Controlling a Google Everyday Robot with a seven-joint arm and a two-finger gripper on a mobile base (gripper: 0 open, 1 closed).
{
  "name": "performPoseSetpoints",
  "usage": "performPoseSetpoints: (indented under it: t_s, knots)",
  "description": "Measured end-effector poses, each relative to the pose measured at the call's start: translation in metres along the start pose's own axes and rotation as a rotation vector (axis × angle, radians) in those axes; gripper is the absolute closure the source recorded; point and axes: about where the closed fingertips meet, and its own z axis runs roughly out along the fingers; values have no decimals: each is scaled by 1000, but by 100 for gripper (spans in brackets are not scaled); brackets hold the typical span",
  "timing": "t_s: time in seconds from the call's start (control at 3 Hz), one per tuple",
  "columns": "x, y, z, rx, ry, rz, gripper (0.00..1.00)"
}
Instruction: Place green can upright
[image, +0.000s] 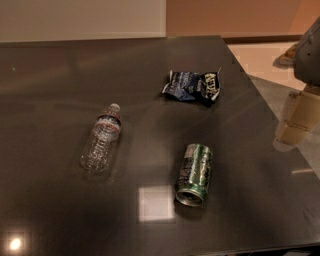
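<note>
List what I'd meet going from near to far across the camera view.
green can, lying on its side → water bottle, also lying down → snack bag. The gripper hangs at the far right of the view, apart from all three, so it is left out of the order.

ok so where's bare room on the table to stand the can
Widest bare patch: left of the bottle. Also the strip between can and gripper at the right edge. Tightest between bag and can.
</note>
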Motion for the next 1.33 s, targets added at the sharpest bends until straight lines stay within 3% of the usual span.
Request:
performPoseSetpoints:
  t_s: [0.33, 0.67, 1.33]
  knots:
    - [0, 0, 0, 0, 0, 0, 0]
    - [-9, 0, 2, -13, -14, -63, 0]
    - [-65, 0, 32, -99, -79, -328, 0]
